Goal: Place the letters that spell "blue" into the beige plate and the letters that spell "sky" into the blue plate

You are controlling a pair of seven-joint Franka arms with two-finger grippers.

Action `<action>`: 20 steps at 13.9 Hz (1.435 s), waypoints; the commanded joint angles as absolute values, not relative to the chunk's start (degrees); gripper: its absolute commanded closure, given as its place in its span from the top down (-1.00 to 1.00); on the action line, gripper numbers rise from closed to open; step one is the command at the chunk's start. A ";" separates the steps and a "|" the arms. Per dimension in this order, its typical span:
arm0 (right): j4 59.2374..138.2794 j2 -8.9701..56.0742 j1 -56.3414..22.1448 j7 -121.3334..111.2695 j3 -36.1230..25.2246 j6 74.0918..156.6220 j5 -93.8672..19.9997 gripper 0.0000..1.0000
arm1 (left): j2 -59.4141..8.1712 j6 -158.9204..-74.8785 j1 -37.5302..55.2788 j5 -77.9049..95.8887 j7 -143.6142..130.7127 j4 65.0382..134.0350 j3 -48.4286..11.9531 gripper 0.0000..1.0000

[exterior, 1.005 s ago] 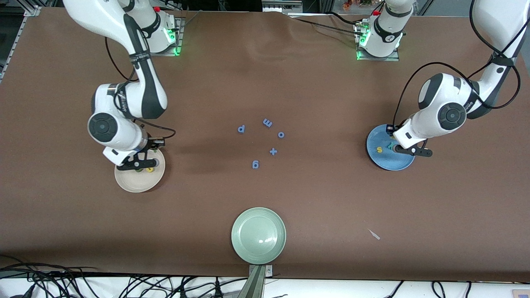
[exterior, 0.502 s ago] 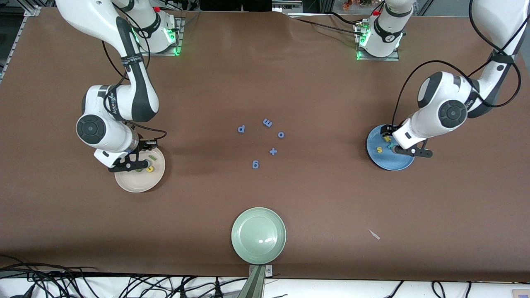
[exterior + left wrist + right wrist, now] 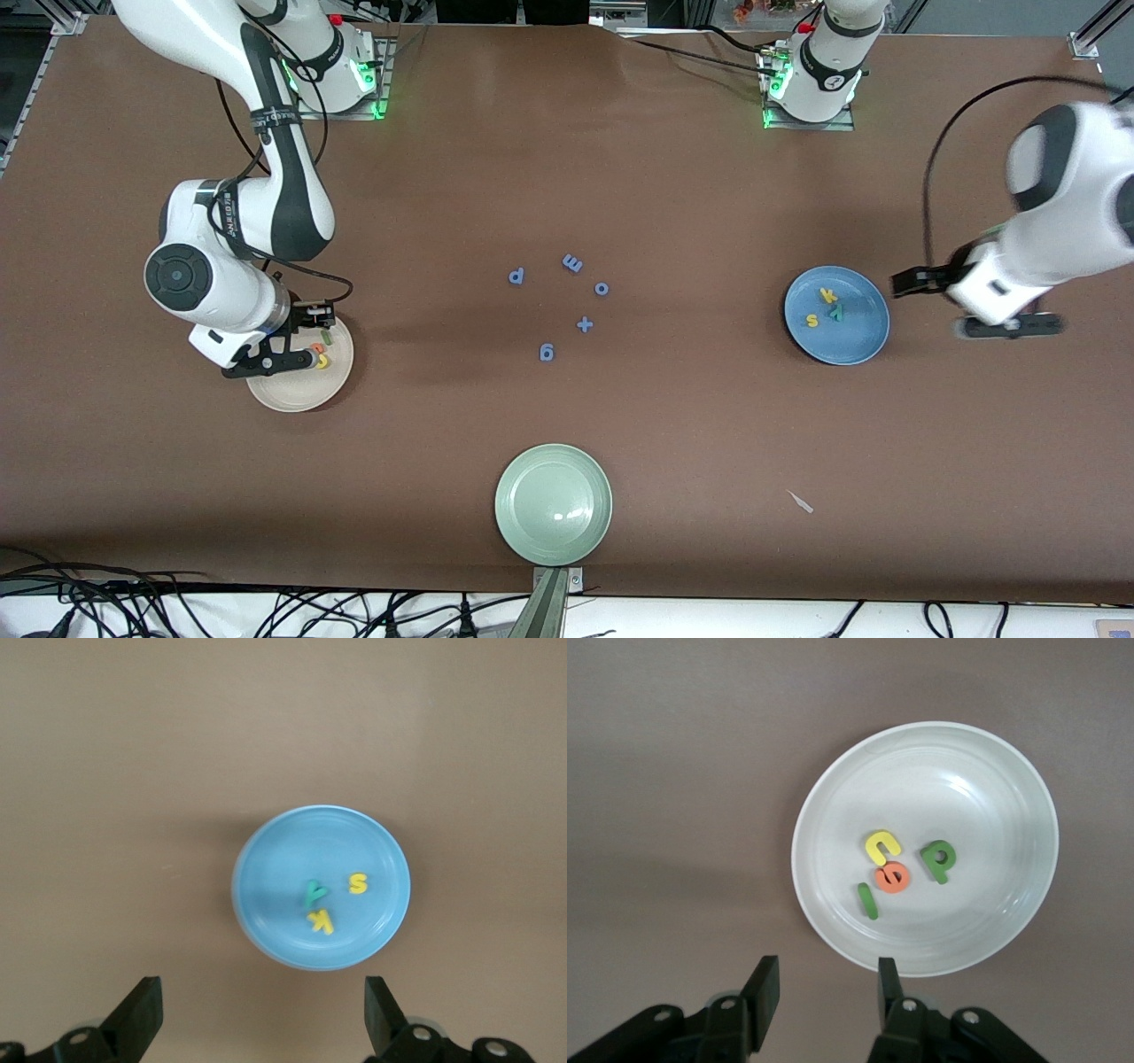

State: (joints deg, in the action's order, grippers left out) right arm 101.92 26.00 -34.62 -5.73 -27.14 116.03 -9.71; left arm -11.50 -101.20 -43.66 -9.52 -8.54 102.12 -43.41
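Note:
The beige plate [image 3: 297, 390] [image 3: 833, 797] holds the yellow u [image 3: 881, 846], orange e [image 3: 892, 877], green b [image 3: 937, 859] and green l [image 3: 868, 901], close together. My right gripper [image 3: 283, 341] [image 3: 828, 973] hangs open and empty over that plate's rim, on the side toward the right arm's end of the table. In the blue plate [image 3: 855, 341] [image 3: 301, 850] lie the yellow s [image 3: 811, 321] [image 3: 357, 882], yellow k [image 3: 829, 295] [image 3: 321, 921] and teal y [image 3: 835, 310] [image 3: 314, 893]. Open wide and empty, my left gripper [image 3: 970, 306] [image 3: 261, 992] is over bare table beside the blue plate.
Several all-blue letters and a plus sign [image 3: 584, 324] lie scattered at the table's middle. A pale green plate [image 3: 553, 505] sits near the front edge. A small white scrap [image 3: 802, 502] lies on the brown table nearer the camera than the blue plate.
Both grippers opened. The left one let the yellow k fall into the blue plate and swung away toward its own end. The right one left the orange e in the beige plate and drew back.

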 commanded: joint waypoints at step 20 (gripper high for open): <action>89.37 3.62 -4.61 0.16 -1.27 89.11 -1.41 1.00 | -9.68 -76.82 -1.80 -0.97 -2.02 70.84 -0.13 1.00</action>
State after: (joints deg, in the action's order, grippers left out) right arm 82.11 10.18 -10.75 -3.20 -9.24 86.64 -3.10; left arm -10.85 -78.07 -7.73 -2.36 -4.63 71.59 -6.54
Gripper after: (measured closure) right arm 0.000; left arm 0.000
